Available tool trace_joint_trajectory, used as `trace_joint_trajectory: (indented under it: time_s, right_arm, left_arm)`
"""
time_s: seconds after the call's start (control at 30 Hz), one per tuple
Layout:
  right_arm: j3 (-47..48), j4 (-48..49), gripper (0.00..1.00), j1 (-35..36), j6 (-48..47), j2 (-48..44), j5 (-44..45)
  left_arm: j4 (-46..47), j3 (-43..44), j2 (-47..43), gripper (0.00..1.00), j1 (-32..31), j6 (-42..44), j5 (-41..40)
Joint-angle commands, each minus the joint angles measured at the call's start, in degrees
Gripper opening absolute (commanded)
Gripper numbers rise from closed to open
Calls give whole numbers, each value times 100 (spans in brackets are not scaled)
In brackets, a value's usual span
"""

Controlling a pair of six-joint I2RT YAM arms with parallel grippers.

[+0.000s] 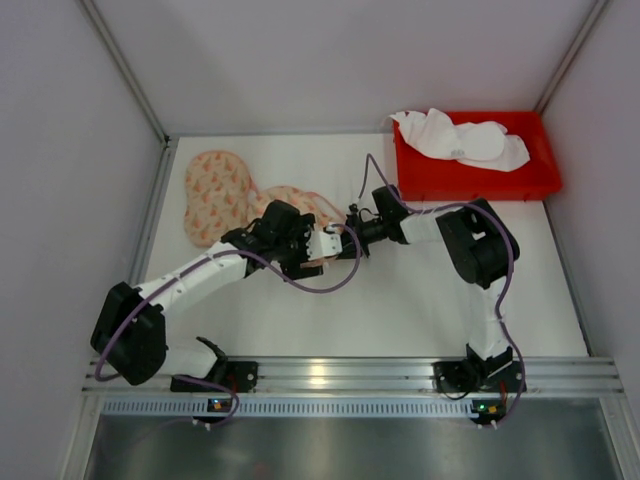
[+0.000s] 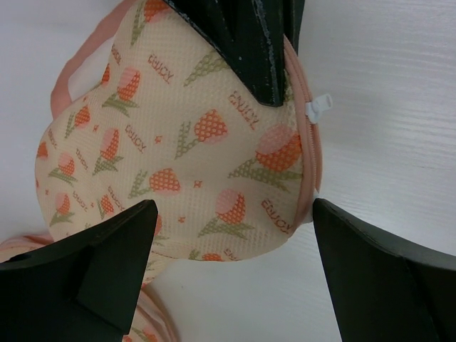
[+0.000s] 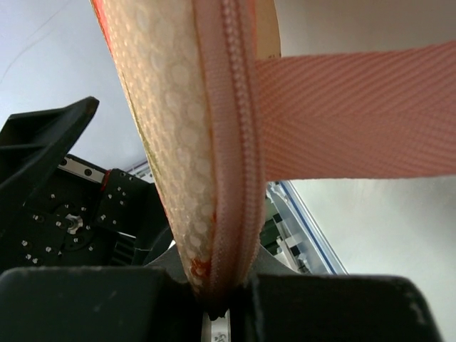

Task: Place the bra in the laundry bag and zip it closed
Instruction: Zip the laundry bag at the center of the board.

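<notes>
Top view: the peach tulip-print laundry bag (image 1: 215, 195) is found on the white table (image 1: 400, 310), left of centre, with its near end raised between the two arms. The right gripper (image 1: 338, 241) is clamped on that end, and the left gripper (image 1: 312, 249) is set just beside it. In the red bin (image 1: 475, 182) at the far right, white padded garments (image 1: 460, 140), taken to be bras, are noted. Left wrist view: the left fingers (image 2: 107, 267) are spread wide either side of the domed bag, released and holding nothing. A white zip puller (image 2: 318, 105) is seen on the bag's right edge. Right wrist view: the bag's rim is pinched between the closed fingers. The zip (image 3: 231, 142) is shut along its visible length, beside a peach webbing strap (image 3: 356, 114). Whether a bra is inside cannot be told. If one is, little beyond the final stretch of zip is judged outstanding.
</notes>
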Motion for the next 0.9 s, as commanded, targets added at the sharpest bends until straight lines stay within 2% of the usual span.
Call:
trace_joint_trajectory:
  time_s: [0.0, 0.27, 0.63, 0.77, 0.87]
  right_arm:
    - [-35, 413, 0, 65, 101, -286, -270]
    - [-114, 730, 0, 108, 382, -321, -420]
    - [-141, 1074, 0, 363, 665, -250, -666]
    - [-27, 303, 0, 346, 121, -268, -613]
    - [44, 160, 0, 328, -83, -215, -561]
  left_arm:
    - [671, -77, 101, 96, -12, 120, -268]
    - [1163, -173, 137, 95, -12, 164, -602]
    - [3544, -1149, -233, 97, -372, 138, -997]
    - [3554, -1158, -452, 97, -372, 286, -997]
    - [3362, -1176, -680, 96, -372, 471, -1243]
